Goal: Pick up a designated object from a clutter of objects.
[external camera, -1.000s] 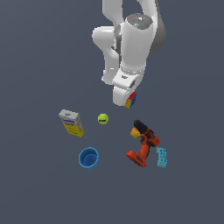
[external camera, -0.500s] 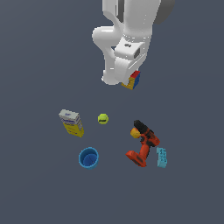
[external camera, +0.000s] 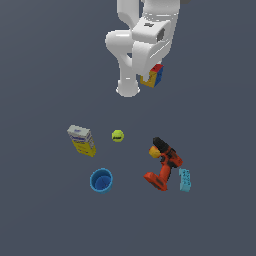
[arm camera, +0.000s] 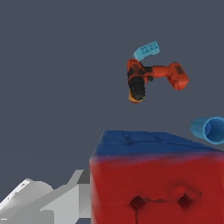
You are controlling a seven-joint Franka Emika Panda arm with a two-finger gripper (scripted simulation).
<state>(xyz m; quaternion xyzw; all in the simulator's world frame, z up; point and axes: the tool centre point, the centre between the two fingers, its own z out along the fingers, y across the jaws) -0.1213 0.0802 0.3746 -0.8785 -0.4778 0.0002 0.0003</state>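
Red, yellow and blue cube (external camera: 152, 76) is seen clamped in the gripper (external camera: 150, 75), held high above the grey floor (external camera: 45, 210) and well apart from the rest of the clutter. In the exterior view the cube is partly hidden behind the white arm (external camera: 140, 45); only its yellow, blue and red faces on the view's right side are shown. In the wrist view the cube (arm camera: 157, 179) fills the near field, with a blue face and a red face visible, and a grey finger (arm camera: 57, 199) is pressed against one side; the other finger is not seen.

On the floor, the yellow-and-white box (external camera: 82, 140) is placed toward the exterior view's left, with the yellow-green ball (external camera: 117, 135) near it. The blue cup (external camera: 101, 180) is lying below the box in that view. The red-orange drill (external camera: 163, 165) is found toward the exterior view's right, and the light-blue brick (external camera: 185, 179) lies just beside it. Drill (arm camera: 151, 78), brick (arm camera: 145, 50) and cup (arm camera: 209, 129) are also caught in the wrist view.
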